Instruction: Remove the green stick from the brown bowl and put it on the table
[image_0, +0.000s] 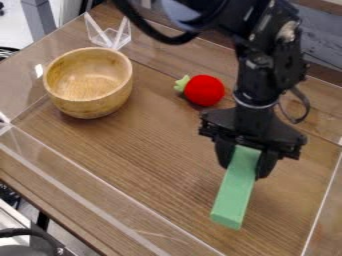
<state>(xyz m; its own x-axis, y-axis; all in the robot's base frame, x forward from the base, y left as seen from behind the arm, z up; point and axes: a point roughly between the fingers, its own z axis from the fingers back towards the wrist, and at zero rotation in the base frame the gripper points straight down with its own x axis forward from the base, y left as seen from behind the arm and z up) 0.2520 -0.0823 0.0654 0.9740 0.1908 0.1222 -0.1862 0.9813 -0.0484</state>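
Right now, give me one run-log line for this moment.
gripper: shut on green stick | stick: far end on table, near the right wall | brown bowl: empty | red fruit toy: untouched
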